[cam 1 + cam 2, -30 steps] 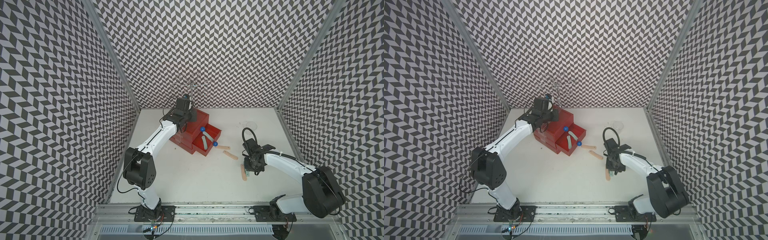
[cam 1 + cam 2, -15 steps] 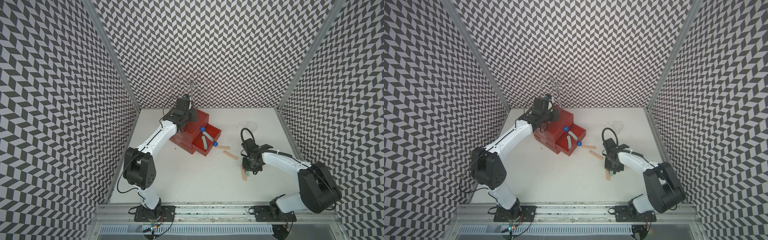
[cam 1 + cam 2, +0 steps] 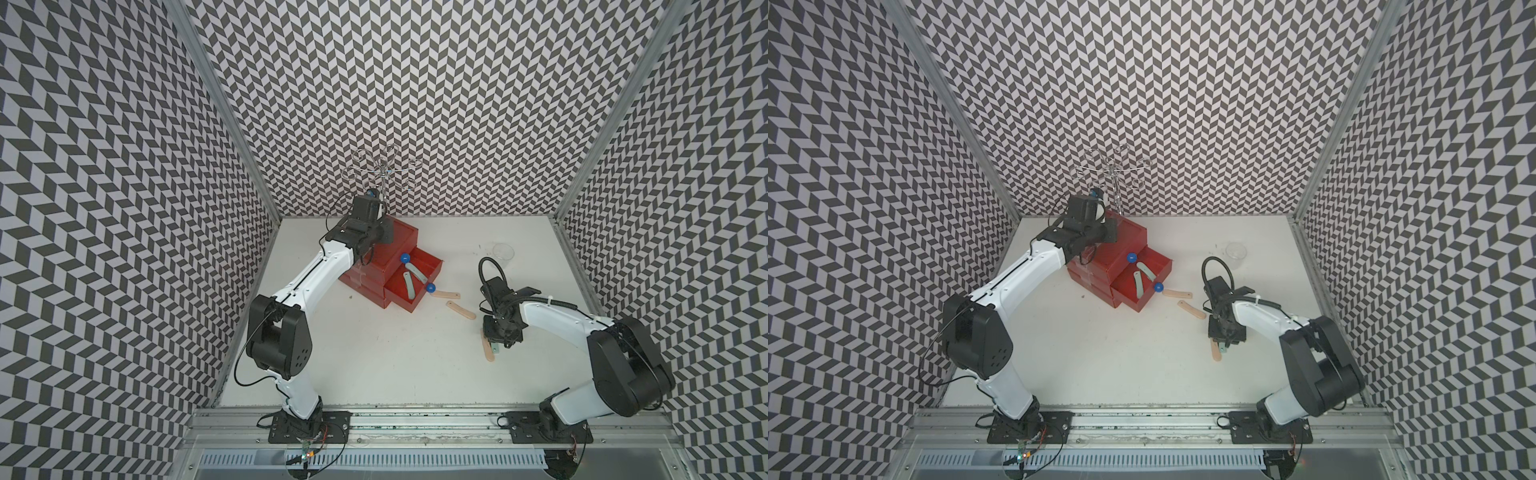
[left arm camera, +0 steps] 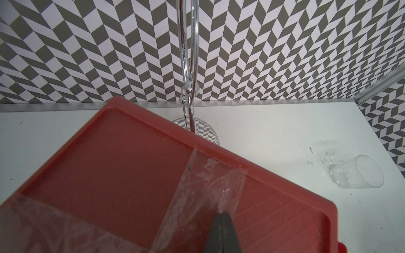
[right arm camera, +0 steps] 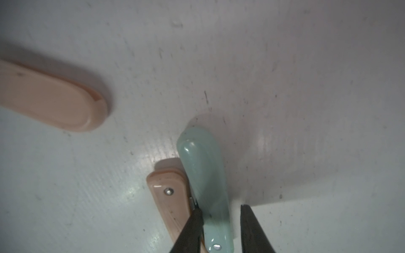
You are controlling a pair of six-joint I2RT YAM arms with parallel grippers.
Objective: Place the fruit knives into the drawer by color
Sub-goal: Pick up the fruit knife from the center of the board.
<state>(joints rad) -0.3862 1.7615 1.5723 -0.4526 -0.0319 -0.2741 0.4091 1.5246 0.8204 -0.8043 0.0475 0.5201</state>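
White tabletop (image 3: 395, 365), chevron walls (image 3: 415, 104); left end effector (image 4: 222, 215) closed, right end effector (image 5: 220, 208) spread astride teal knife (image 5: 203, 166)

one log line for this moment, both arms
left gripper: shut, tip on red cabinet top | right gripper: jaws astride teal knife, grip unclear | open drawer: two grey-green knives inside

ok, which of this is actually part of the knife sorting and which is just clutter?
Job:
- drawers
- grey-green knives, inside
- peach knives, loose
- teal knife

Clutter:
- cup
- wire rack
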